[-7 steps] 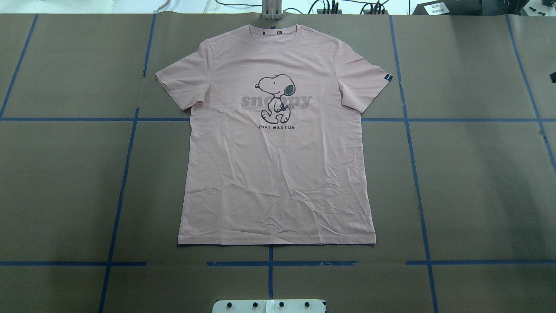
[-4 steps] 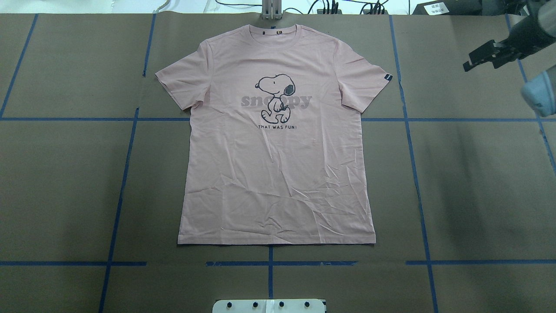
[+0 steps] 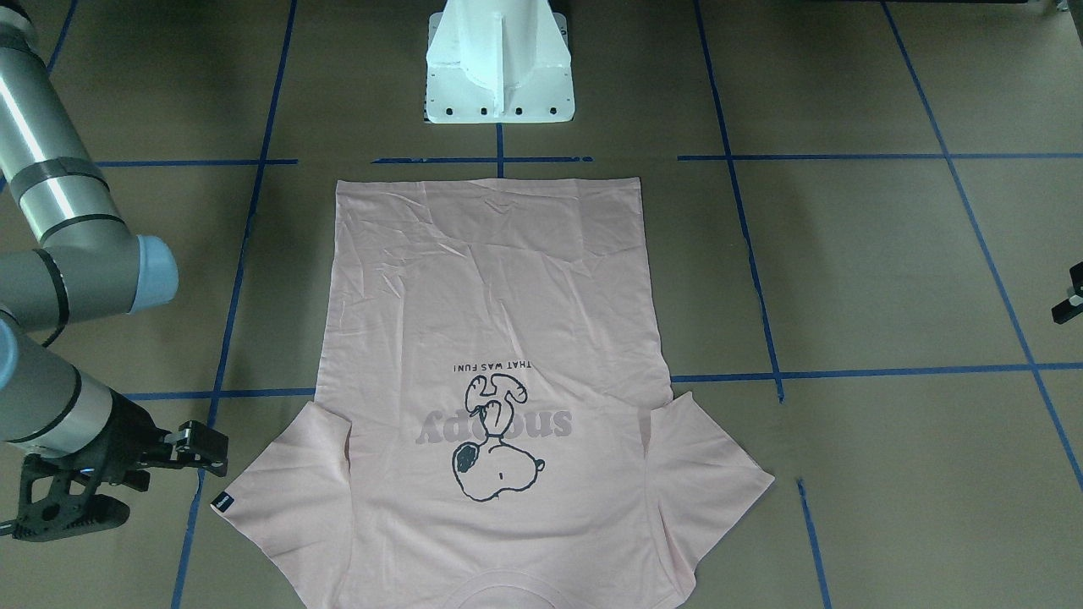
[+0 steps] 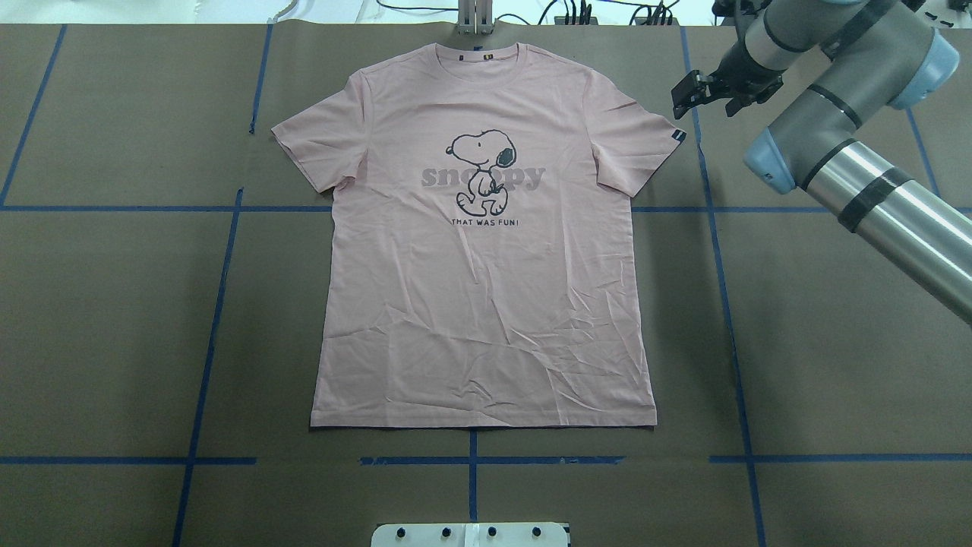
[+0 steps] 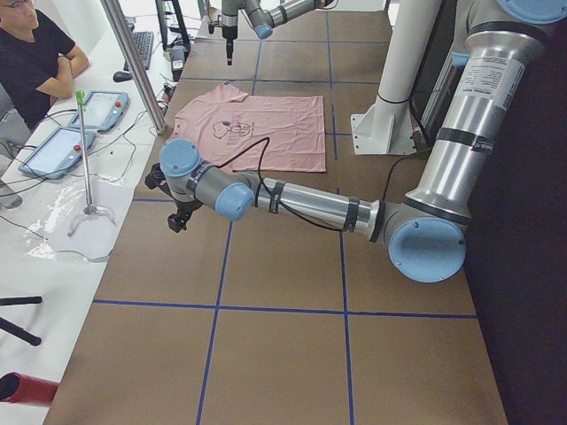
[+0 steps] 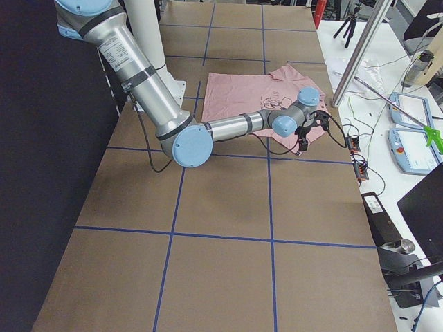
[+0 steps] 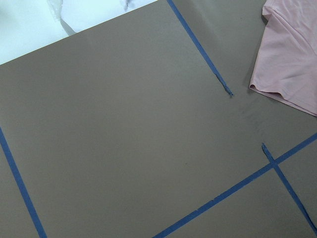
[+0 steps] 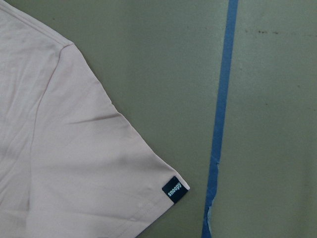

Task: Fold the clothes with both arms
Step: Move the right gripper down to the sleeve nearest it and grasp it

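The pale pink T-shirt (image 4: 486, 304) lies flat and face up, collar at the far edge, dog print (image 4: 482, 171) showing. Its black sleeve tag (image 4: 678, 136) also shows in the right wrist view (image 8: 174, 189). My right gripper (image 4: 683, 91) hovers just beyond that tagged sleeve and looks open and empty; it also shows in the front view (image 3: 203, 448). My left gripper (image 3: 1070, 300) only peeks in at the front view's edge, well away from the other sleeve (image 7: 292, 59). It is open.
The brown table cover (image 4: 114, 319) carries a grid of blue tape lines. The white pedestal base (image 3: 499, 68) stands at the near edge behind the hem. A metal post (image 4: 474, 15) stands past the collar. A bench with tablets (image 5: 106, 106) and a seated person (image 5: 35, 53) lie beyond.
My right arm has come into the overhead view from the right and swung left, up to the tagged sleeve. The T-shirt has not moved.
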### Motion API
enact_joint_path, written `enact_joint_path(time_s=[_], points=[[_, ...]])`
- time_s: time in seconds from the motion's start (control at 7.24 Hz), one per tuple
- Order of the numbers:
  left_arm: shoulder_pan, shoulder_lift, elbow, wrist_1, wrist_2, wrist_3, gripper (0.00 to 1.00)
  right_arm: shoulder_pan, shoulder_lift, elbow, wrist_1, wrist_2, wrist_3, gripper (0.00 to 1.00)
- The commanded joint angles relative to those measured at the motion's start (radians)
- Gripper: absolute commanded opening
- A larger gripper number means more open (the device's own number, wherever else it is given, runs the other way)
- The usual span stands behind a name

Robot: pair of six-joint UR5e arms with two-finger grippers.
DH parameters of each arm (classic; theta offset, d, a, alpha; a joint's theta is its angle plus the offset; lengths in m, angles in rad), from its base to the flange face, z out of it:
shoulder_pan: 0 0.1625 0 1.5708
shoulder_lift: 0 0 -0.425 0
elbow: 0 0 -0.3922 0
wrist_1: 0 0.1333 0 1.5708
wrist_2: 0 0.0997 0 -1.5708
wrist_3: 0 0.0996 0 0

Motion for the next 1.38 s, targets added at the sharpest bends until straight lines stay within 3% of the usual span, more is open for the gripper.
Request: enact_joint_path(time_s=[0.0, 0.41, 0.69, 0.83, 0.97, 1.1, 1.24], points=[[0.000, -0.001, 0.000, -0.002, 0.000, -0.025, 1.00, -0.037, 0.040, -0.109, 0.088, -0.057, 0.010, 0.99], [0.000, 0.000, 0.000, 0.000, -0.003, -0.024, 1.00, -0.045, 0.058, -0.156, 0.088, -0.067, 0.010, 0.92], [-0.001, 0.000, -0.005, -0.002, -0.008, -0.024, 1.00, -0.063, 0.068, -0.181, 0.090, -0.119, 0.010, 0.91], [-0.001, 0.002, -0.005, -0.002, -0.010, -0.024, 1.00, -0.071, 0.066, -0.183, 0.088, -0.119, 0.010, 0.85], [-0.001, 0.002, -0.005, -0.002, -0.008, -0.022, 1.00, -0.072, 0.068, -0.183, 0.088, -0.119, 0.010, 0.65], [-0.001, 0.002, -0.006, -0.002, -0.008, -0.024, 1.00, -0.074, 0.068, -0.186, 0.088, -0.119, 0.010, 0.57], [-0.001, 0.002, -0.006, -0.002, -0.010, -0.024, 1.00, -0.074, 0.068, -0.186, 0.088, -0.119, 0.010, 0.39]])
